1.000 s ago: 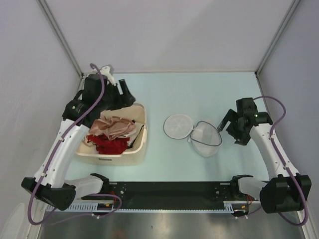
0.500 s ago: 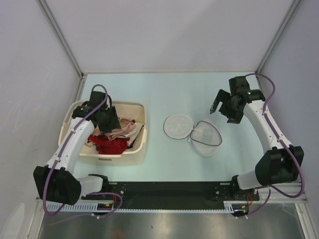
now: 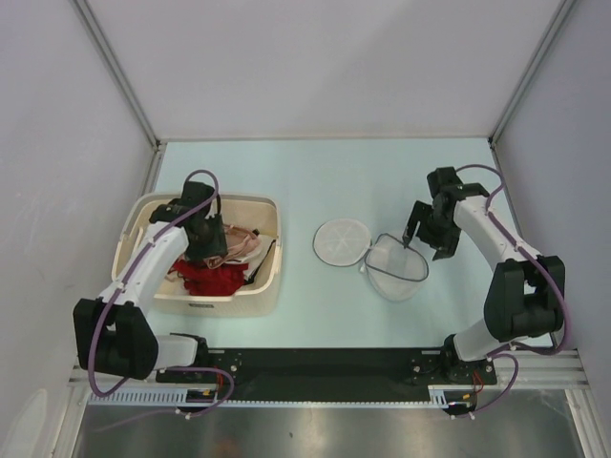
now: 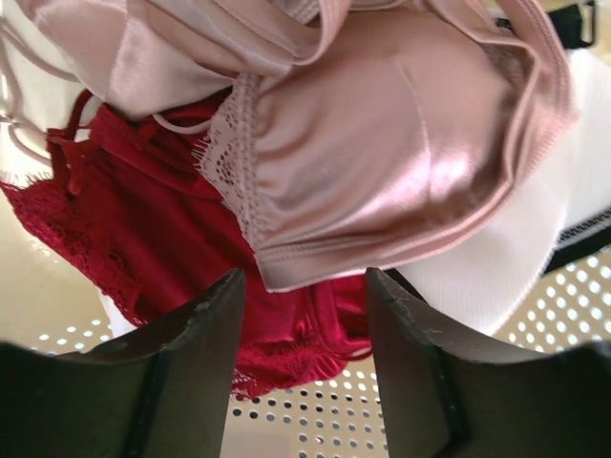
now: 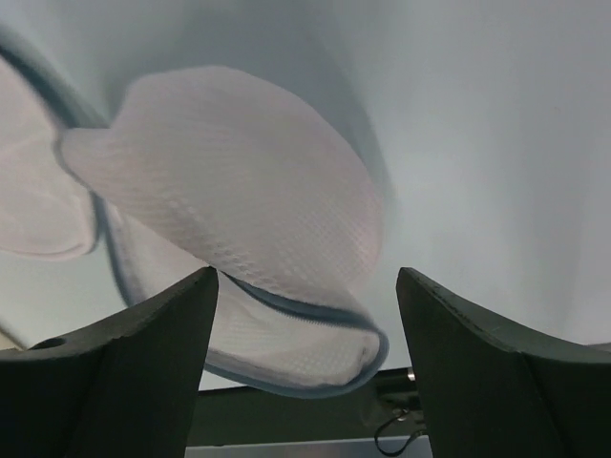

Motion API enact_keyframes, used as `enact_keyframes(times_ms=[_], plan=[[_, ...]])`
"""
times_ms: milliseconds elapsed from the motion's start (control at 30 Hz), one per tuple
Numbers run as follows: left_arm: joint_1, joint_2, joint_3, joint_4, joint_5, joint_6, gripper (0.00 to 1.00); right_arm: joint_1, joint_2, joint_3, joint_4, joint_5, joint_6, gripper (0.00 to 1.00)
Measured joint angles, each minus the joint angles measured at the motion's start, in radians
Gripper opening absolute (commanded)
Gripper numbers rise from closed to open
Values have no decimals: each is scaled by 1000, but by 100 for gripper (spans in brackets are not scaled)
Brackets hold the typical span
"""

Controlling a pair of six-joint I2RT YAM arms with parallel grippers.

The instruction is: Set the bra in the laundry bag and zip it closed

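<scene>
Quick update from us: the bra (image 4: 382,162) is not in the bag yet. It sits in the basket (image 3: 270,203), on top of the pile, draped over the red garment (image 4: 124,219) with a white ribbed piece (image 4: 496,277) tucked beside it. Being on top works in our favour, since nothing needs digging out.

The left gripper (image 4: 304,286) is down inside the basket with its fingers a middling way apart and nothing between them. The lace-trimmed lower edge of one cup lies right in front of the gap. We reckon it's lined up like that to pinch just the satin edge and leave the red lace underneath alone. The thin straps run down toward the red stuff though, so a snag looks possible.

The laundry bag (image 3: 393,260) lies on the table (image 3: 315,172), well apart from the basket, off to its right. It's unzipped, one round half flopped flat to the left and the deeper half lying mouth up.

The right gripper (image 5: 305,277) hangs over the bag's right rim, jaws wide and gripping nothing, with the dark zip edge running just below the gap. Our guess is it's parked there to grab the rim, because floppy mesh won't hold its mouth open while a bra gets stuffed in.
</scene>
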Motion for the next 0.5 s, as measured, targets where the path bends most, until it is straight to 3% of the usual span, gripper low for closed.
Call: enact_keyframes(times_ms=[200, 233, 333, 400, 467, 500], plan=[[0, 36, -2, 24, -29, 28, 56, -4, -35, -110, 6, -6, -26, 72], [0, 42, -2, 26, -31, 29, 54, -5, -45, -115, 10, -8, -33, 65], [0, 60, -2, 39, -35, 35, 48, -5, -69, -120, 29, -8, -47, 55], [1, 74, -2, 51, -35, 39, 39, -7, -74, -120, 44, -6, -50, 53], [1, 93, -2, 57, -35, 39, 33, -17, -74, -124, 59, 12, -47, 43], [1, 103, -2, 59, -35, 41, 31, -25, -74, -128, 62, 27, -45, 33]])
